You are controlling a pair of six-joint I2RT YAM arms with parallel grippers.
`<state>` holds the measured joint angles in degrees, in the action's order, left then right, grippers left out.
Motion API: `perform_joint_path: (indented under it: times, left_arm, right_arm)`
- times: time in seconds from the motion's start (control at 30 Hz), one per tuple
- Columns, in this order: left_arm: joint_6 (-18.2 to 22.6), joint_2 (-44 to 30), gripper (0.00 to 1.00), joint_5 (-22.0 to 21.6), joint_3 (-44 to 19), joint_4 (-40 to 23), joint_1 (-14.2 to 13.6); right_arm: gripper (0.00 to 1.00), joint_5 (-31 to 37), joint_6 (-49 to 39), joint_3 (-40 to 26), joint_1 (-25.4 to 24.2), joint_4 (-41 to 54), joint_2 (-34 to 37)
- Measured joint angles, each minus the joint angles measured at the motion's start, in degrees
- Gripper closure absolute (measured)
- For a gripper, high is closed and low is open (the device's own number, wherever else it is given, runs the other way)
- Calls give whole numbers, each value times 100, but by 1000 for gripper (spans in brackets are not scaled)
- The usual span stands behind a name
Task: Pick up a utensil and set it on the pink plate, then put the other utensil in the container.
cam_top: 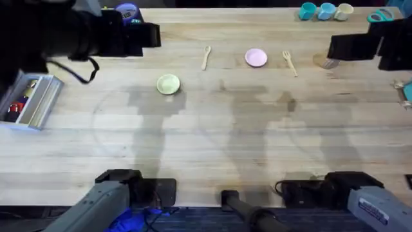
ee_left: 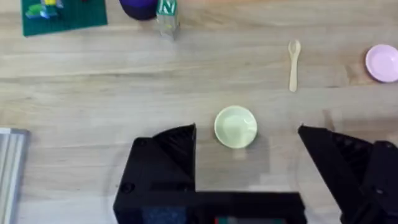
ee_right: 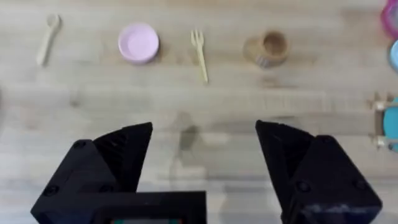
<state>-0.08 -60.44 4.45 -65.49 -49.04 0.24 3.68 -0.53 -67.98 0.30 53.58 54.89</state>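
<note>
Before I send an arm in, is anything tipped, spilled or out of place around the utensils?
No: the tan container stands upright, beside the fork. The fork, the pink plate and the spoon lie flat in a row, apart from one another. No spill or damage shows.

Pink plate (ee_right: 138, 43); pale wood fork (ee_right: 199, 53), spoon (ee_right: 48, 38); tan cup (ee_right: 267, 49).
</note>
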Motion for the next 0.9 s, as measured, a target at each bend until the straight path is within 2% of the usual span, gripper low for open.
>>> perform_joint_path:
  times: [0.13,0.27,0.47,0.9]
  left_arm:
    - [0,-589,8,146,-421,-478,1]
    - [0,-922,8,300,-591,-715,1]
    - [0,-989,8,476,-597,-758,1]
    - [0,-991,8,502,-624,-734,-1]
  right_arm:
    - [5,-2,13,-317,0,502,551]
    - [5,0,13,-346,0,652,849]
    - [5,0,13,-355,0,651,936]
    - [4,0,13,-361,0,395,936]
